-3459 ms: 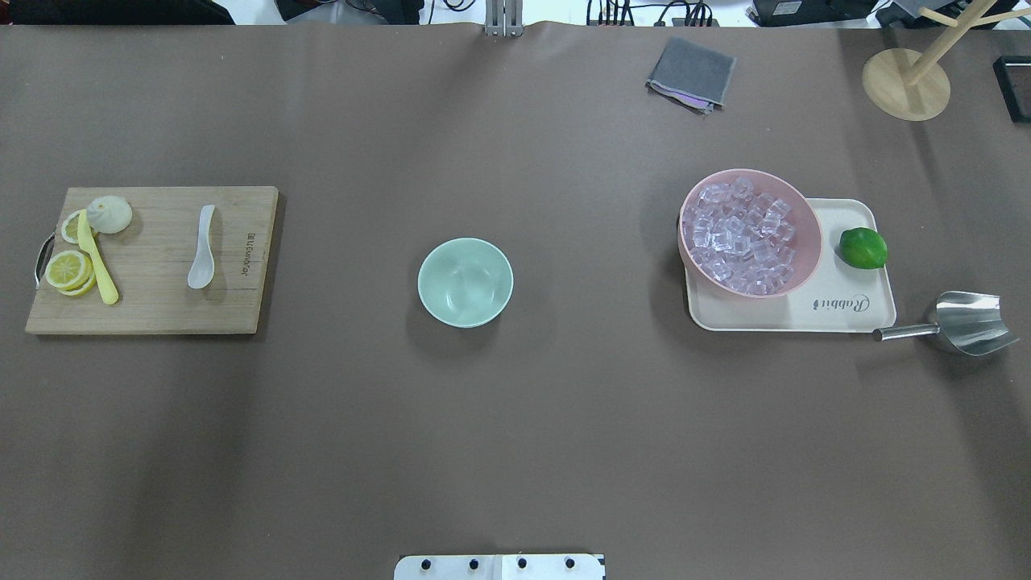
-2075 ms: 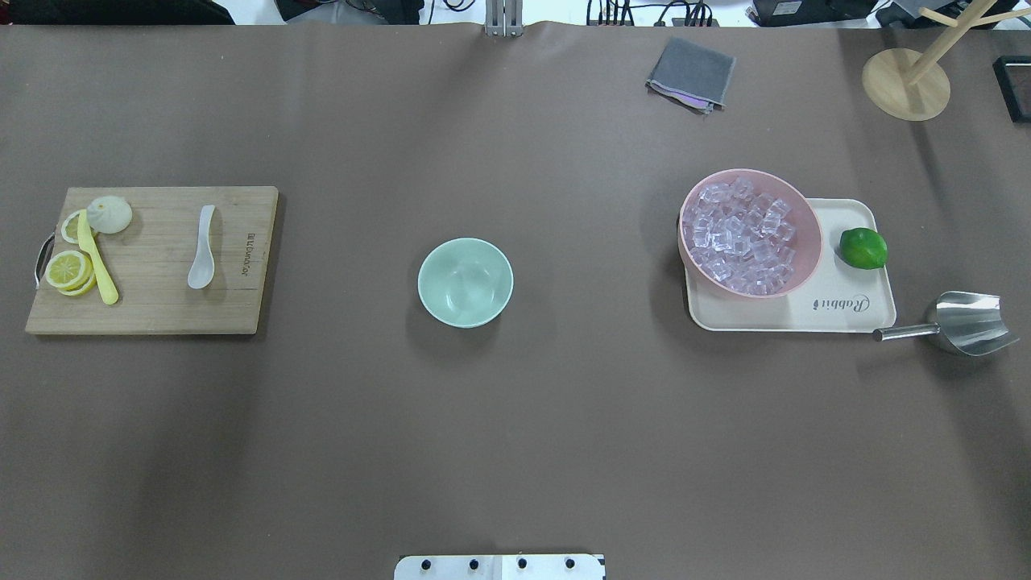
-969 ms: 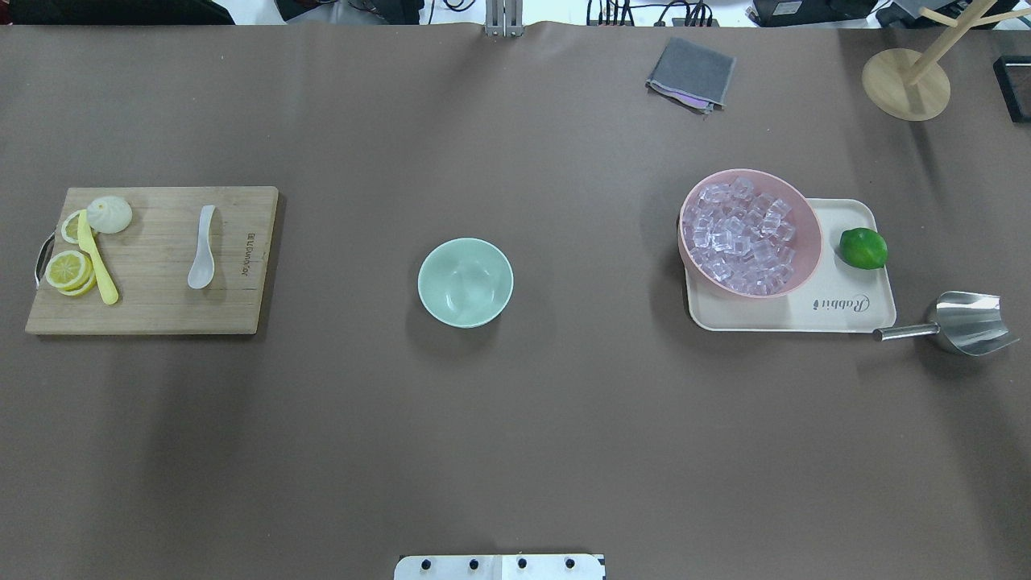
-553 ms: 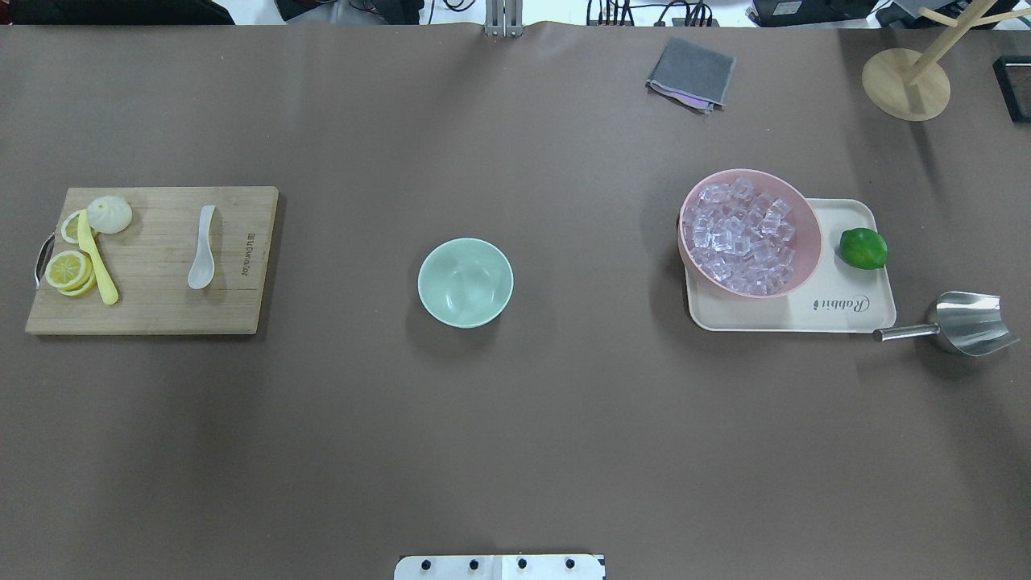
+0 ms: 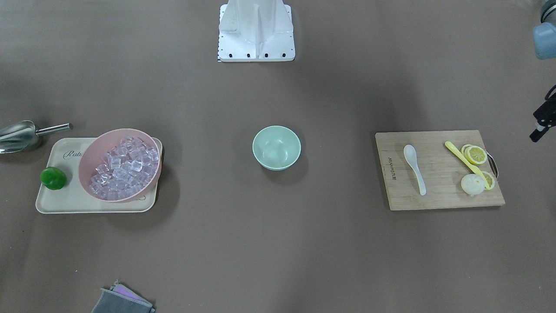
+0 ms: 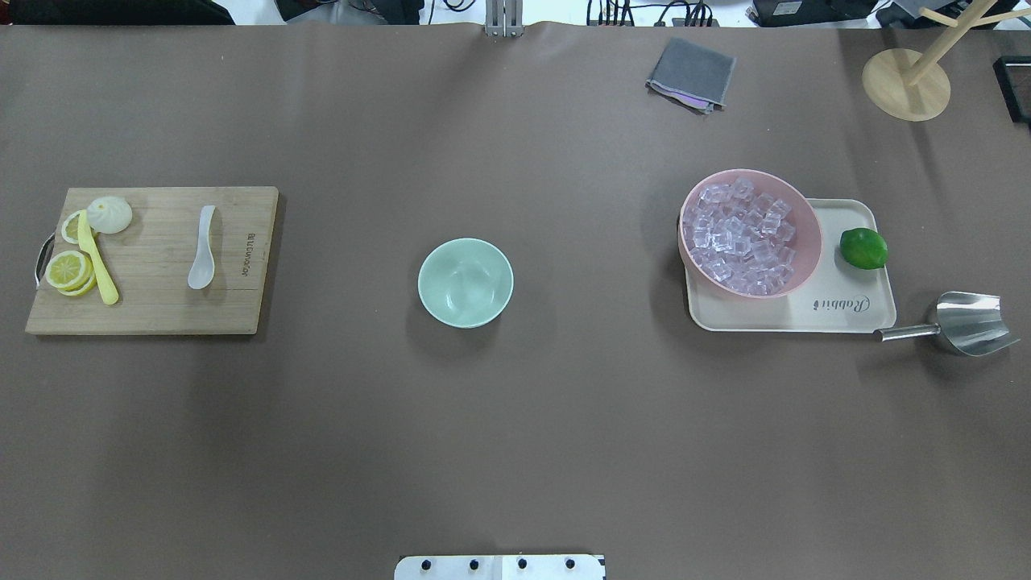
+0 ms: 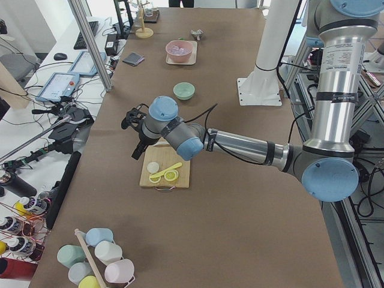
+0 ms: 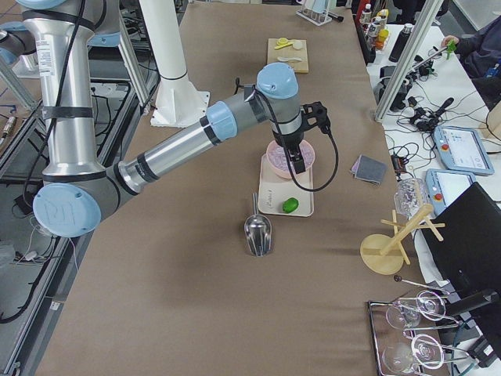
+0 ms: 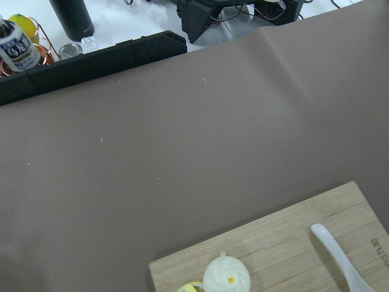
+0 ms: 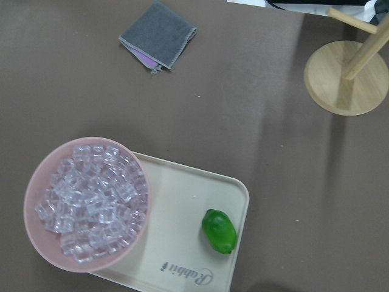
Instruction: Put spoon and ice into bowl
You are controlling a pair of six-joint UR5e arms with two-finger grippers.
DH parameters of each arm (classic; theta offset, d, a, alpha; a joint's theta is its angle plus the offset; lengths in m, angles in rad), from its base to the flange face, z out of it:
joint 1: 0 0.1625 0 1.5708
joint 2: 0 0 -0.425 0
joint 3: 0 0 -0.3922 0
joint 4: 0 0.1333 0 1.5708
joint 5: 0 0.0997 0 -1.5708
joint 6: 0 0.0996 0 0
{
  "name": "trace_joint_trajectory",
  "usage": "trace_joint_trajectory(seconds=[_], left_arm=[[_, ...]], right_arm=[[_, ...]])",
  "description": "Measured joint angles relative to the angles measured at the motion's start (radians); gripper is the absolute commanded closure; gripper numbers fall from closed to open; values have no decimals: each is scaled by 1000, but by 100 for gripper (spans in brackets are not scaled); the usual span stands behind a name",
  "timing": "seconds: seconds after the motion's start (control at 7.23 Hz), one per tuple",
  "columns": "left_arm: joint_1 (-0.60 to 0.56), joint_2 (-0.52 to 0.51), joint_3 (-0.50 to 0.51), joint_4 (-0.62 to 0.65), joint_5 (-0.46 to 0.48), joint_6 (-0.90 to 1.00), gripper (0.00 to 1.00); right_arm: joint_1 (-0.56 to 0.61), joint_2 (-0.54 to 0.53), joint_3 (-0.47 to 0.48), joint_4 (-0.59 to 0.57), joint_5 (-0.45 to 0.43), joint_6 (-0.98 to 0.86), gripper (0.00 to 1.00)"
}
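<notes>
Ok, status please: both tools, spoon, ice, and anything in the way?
Left tool high near cutting board, right tool high near pink bowl; jaws unreadable. Spoon on board, ice in pink bowl, mint bowl empty. No obstacle seen.

R gripper (image 8: pixel 299 166) hangs high beside pink bowl (image 8: pixel 274 159) w/ ice (image 8: pixel 280 153) on tray (image 8: pixel 272 200); lime (image 8: pixel 290 205) at tray's near end, steel scoop (image 8: pixel 257 229) nearer, on surface (image 8: pixel 196 298).
</notes>
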Motion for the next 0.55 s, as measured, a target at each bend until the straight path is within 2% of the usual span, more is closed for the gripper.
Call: trace_joint_trajectory(seconds=[0.28, 0.55], left_arm=[[90, -34, 0, 1, 48, -153, 2], [167, -64, 6, 3, 109, -244, 3]], right_arm=[[-165, 68, 21, 0, -131, 270, 0], [-364, 120, 24, 0, -336, 502, 2]])
